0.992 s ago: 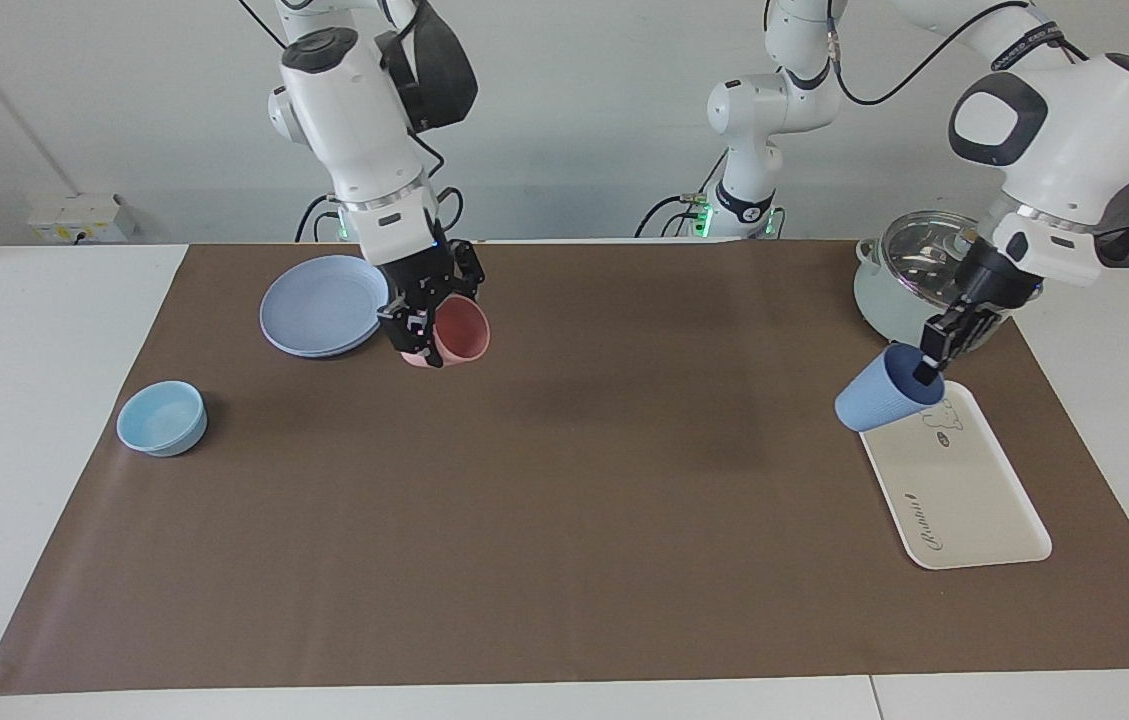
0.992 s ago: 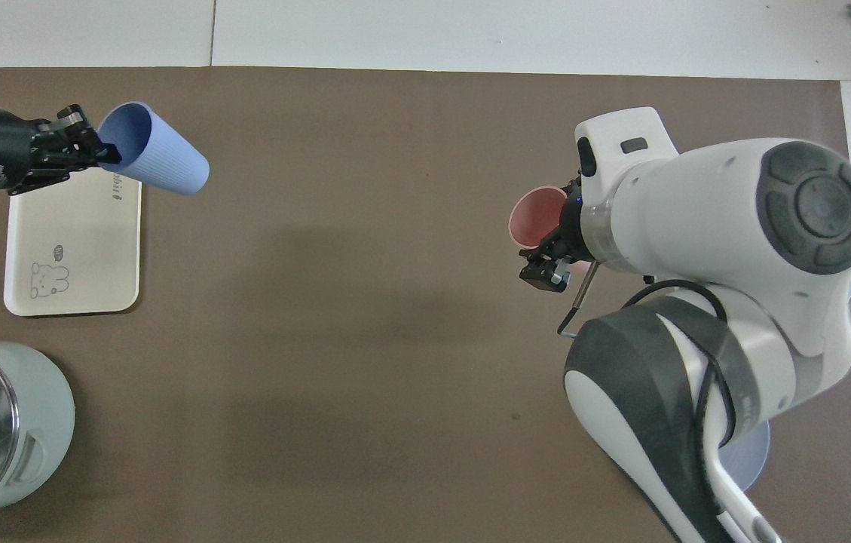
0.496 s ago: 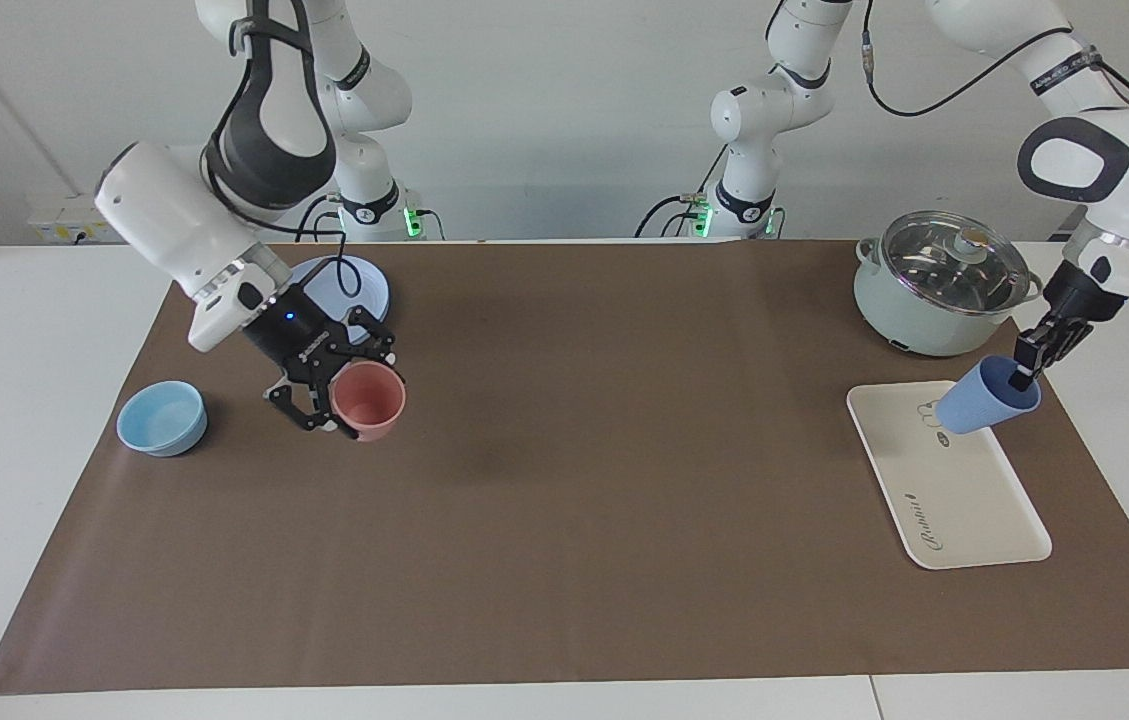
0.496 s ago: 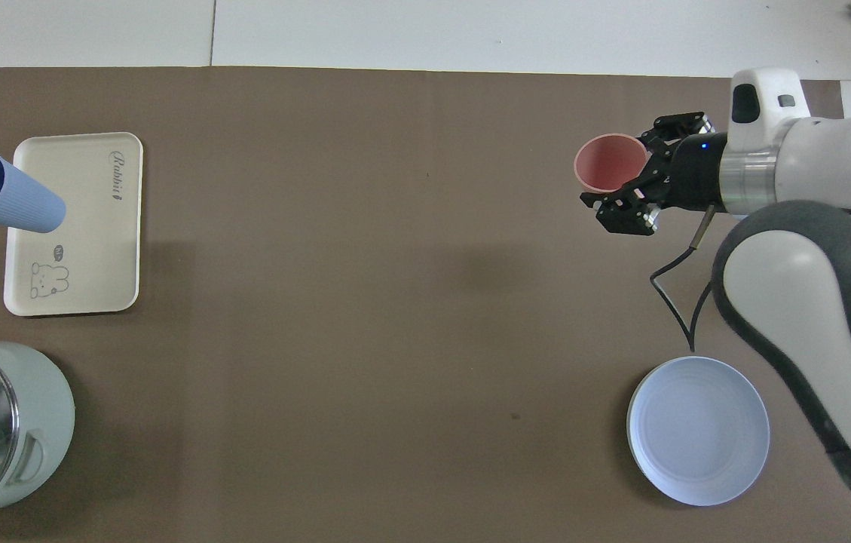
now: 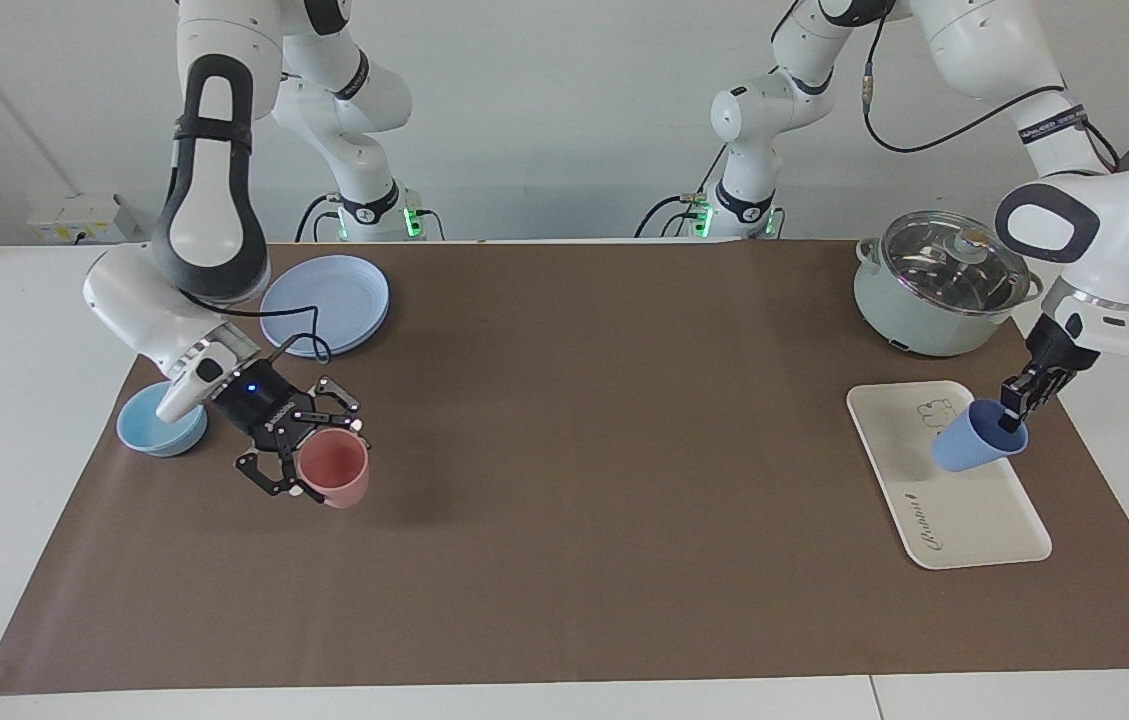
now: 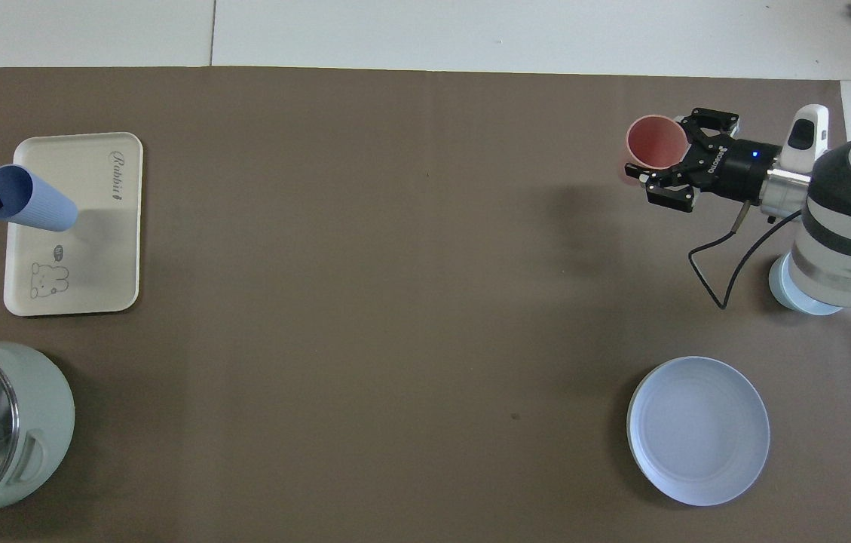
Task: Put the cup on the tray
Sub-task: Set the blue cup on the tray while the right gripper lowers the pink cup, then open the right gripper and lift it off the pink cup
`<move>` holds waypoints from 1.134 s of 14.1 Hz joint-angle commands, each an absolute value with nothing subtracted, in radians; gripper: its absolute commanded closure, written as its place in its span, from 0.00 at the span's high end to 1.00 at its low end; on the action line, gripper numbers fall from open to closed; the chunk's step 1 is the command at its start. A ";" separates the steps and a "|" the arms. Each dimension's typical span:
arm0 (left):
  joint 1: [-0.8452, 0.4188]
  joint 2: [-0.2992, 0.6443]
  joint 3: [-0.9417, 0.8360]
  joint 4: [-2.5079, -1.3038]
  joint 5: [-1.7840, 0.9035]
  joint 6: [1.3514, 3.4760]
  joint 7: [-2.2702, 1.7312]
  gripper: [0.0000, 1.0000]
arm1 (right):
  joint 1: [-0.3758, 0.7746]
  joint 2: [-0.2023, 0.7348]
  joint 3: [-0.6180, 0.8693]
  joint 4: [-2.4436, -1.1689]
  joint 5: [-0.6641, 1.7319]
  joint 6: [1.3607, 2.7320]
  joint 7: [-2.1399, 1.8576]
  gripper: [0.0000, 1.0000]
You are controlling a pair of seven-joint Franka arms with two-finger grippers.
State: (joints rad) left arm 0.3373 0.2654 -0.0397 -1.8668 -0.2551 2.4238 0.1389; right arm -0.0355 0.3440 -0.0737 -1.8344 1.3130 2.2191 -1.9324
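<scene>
The right hand (image 5: pixel 296 470) is clamped around the sides of a pink cup (image 5: pixel 334 470), low over the brown mat (image 5: pixel 574 450); that arm hides part of the light-blue bowl (image 5: pixel 156 425). A blue plate (image 5: pixel 324 302) lies nearer the robots. By the lidded pot (image 5: pixel 939 285), the left hand (image 5: pixel 1012 405) pinches the cup (image 5: pixel 969 442) by its rim, tilted over the tray (image 5: pixel 954 510); contact with the tray is unclear. The overhead view cuts off that hand.

Both views are bright and evenly lit from above, with soft, faint shadows on the brown mat (image 5: pixel 584 480) beneath the raised arms. The glass lid (image 5: pixel 944 262) of the pot catches white glare. Focus is sharp throughout, without motion blur.
</scene>
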 commanded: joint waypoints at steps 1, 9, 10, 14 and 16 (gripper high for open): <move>0.353 0.288 -0.051 -1.870 -0.253 2.471 0.161 0.00 | -0.124 0.446 -0.060 -1.807 1.455 2.103 -2.132 0.00; 0.341 0.305 -0.049 -1.700 -0.241 2.248 0.158 0.96 | -0.126 0.483 -0.060 -1.858 1.540 2.092 -2.255 0.00; 0.338 0.304 -0.051 -1.671 -0.239 2.206 0.153 1.00 | -0.126 0.480 -0.060 -1.868 1.542 2.100 -2.275 0.00; 0.221 0.290 -0.049 -1.537 -0.137 1.992 0.117 1.00 | -0.129 0.472 -0.060 -1.893 1.542 2.100 -2.313 1.00; 0.129 0.291 -0.051 -1.473 -0.031 1.872 0.045 1.00 | -0.130 0.472 -0.060 -1.891 1.540 2.091 -2.312 1.00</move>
